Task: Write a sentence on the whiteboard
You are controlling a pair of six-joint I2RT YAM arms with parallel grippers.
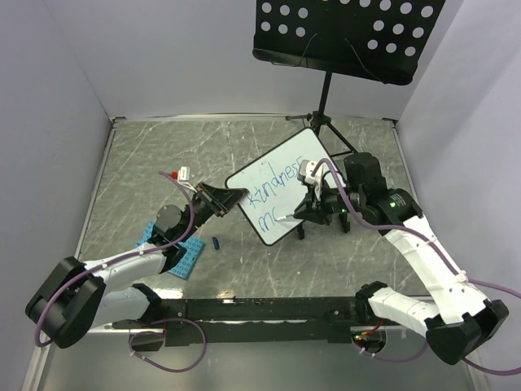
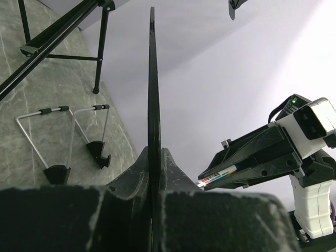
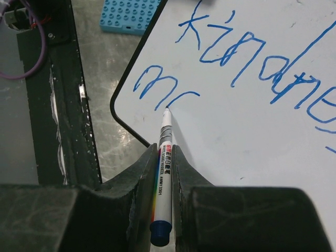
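Blue script [image 3: 247, 63] on the white rectangular whiteboard [image 3: 262, 157] reads "kindness", "mc"; left claw [image 1: 234, 195] pinches its rim, right claw [image 3: 166, 153] pinches a white marker [image 3: 164, 178].

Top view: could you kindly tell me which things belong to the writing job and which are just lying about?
In use: whiteboard, sentence in blue, marker, left pincer gripping the board's edge, right pincer holding the marker.
Lying about: music stand, blue studded plate, small blue piece beside it.
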